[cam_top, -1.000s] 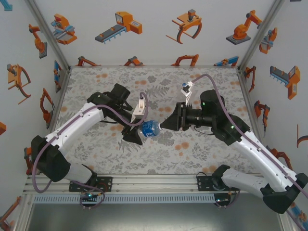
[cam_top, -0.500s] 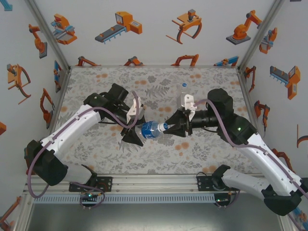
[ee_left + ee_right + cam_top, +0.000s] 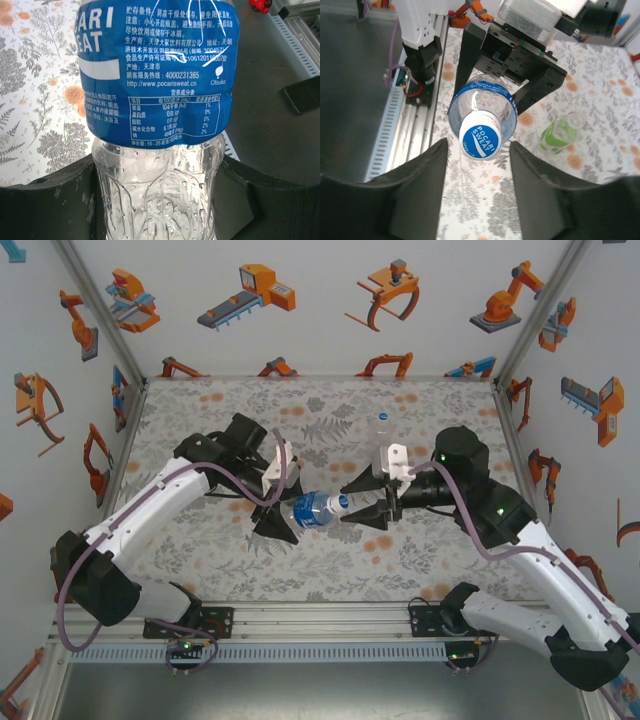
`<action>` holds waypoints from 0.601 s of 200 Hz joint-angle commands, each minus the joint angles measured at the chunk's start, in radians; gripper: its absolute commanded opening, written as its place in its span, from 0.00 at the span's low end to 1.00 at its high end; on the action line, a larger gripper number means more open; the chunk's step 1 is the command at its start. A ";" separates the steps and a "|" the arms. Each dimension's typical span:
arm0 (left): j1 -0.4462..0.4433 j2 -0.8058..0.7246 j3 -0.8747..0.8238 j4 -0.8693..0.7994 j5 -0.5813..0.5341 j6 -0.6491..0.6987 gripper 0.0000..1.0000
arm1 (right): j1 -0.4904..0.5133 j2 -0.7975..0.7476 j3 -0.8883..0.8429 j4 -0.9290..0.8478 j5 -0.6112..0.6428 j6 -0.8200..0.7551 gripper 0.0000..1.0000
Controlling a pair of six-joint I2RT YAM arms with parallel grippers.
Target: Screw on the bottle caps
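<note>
Looks like cap-tightening: grips the blue-label bottle [image 3: 312, 508] sideways above the table [image 3: 230, 400] in the left gripper [image 3: 281, 512], straddles its cap [image 3: 480, 141] with the right gripper [image 3: 478, 150] parted, not touching; next calls for pinching and twisting

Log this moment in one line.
left gripper: shut on blue-label bottle, held sideways | right gripper: open around cap | cap: on bottle | green bottle: upright, untouched

Glossy, apparently plastic bottle [image 3: 157, 115]
</note>
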 commanded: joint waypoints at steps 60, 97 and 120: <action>0.025 -0.055 -0.055 0.192 -0.296 -0.219 0.00 | 0.006 -0.127 -0.122 0.094 0.584 0.807 0.52; 0.025 -0.065 -0.067 0.227 -0.430 -0.257 0.00 | 0.005 -0.066 -0.101 -0.053 0.695 1.253 0.52; 0.025 -0.074 -0.076 0.241 -0.464 -0.267 0.00 | -0.002 -0.036 -0.127 -0.015 0.632 1.398 0.59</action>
